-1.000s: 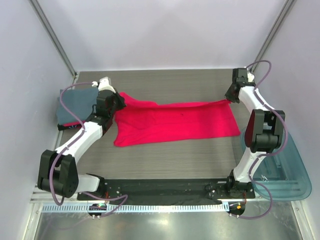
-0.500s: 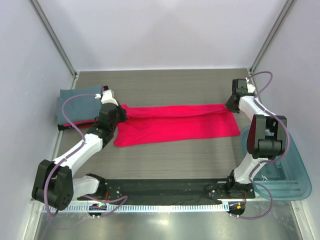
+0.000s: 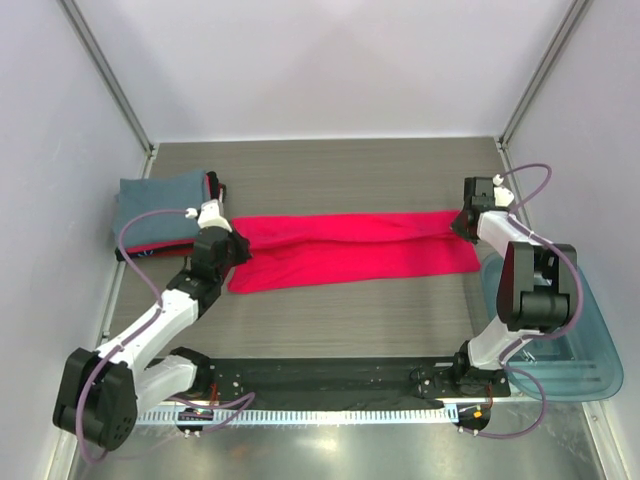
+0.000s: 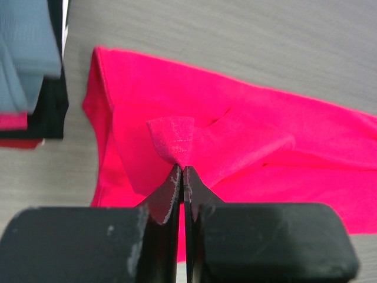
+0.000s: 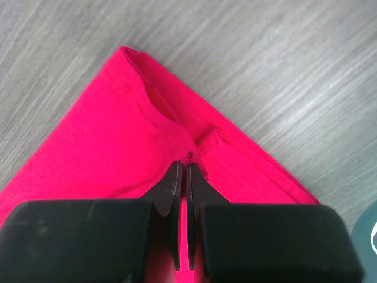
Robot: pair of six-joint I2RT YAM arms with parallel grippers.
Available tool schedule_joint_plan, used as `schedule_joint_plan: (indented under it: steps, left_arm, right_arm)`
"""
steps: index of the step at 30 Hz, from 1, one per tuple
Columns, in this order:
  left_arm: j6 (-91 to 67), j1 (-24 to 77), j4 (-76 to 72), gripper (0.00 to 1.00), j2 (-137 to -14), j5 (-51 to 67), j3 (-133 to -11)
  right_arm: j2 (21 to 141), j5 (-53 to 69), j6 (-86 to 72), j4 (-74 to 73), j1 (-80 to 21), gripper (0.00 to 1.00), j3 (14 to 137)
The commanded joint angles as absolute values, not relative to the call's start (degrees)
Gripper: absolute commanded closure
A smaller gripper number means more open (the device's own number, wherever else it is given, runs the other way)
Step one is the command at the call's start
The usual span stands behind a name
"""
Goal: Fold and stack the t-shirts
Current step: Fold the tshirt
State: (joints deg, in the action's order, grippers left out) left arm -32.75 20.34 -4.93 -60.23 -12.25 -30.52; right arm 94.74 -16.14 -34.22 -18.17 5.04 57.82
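**Far edge drawn down over the shirt**

Both arms have carried the red-pink t-shirt's (image 3: 350, 255) far edge toward six o'clock, narrowing it to a long band across the middle of the table (image 3: 350, 175). The left gripper (image 4: 182, 171) and right gripper (image 5: 182, 165) stay clenched on its nine and three o'clock ends. The lengthwise fold looks nearly laid. The blue-grey tee (image 3: 160, 205) tops the stack at ten o'clock.

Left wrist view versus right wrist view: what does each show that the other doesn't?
Only left wrist: the left pincer pinching a small flap of the pink tee, and a stack of folded tees, blue-grey on top, at the left edge. Only right wrist: the right pincer shut on cloth near a corner of that tee, and a sliver of tub. Both: pink tee on the table.
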Motion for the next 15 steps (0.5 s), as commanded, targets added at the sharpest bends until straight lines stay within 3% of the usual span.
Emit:
schedule_joint_plan:
  steps: [1, 5, 7, 9, 15]
  left_arm:
    - [-33.84, 20.83, -4.83, 0.98, -57.22, -12.13, -28.39]
    - [-34.28, 21.09, -4.48, 0.94, -54.5, -11.51, -25.93]
    - [-34.37, 21.09, -4.13, 0.87, -53.1, -11.25, -24.7]
    - [-34.36, 21.18, -3.87, 0.87, -52.12, -11.16, -24.0]
    - [-34.37, 21.18, -3.6, 0.65, -48.08, -10.11, -21.8]
  right_arm:
    - [90.88, -19.07, -37.35, -13.45, 5.45, 0.99, 55.99]
    - [90.0, -19.95, -37.79, -13.1, 5.45, 0.9, 54.93]
    - [89.21, -21.61, -38.93, -13.01, 5.45, 0.61, 53.71]
    - [88.07, -23.11, -39.9, -12.57, 5.45, 0.45, 51.61]
    - [82.97, -23.73, -39.38, -9.84, 5.45, 0.44, 48.87]
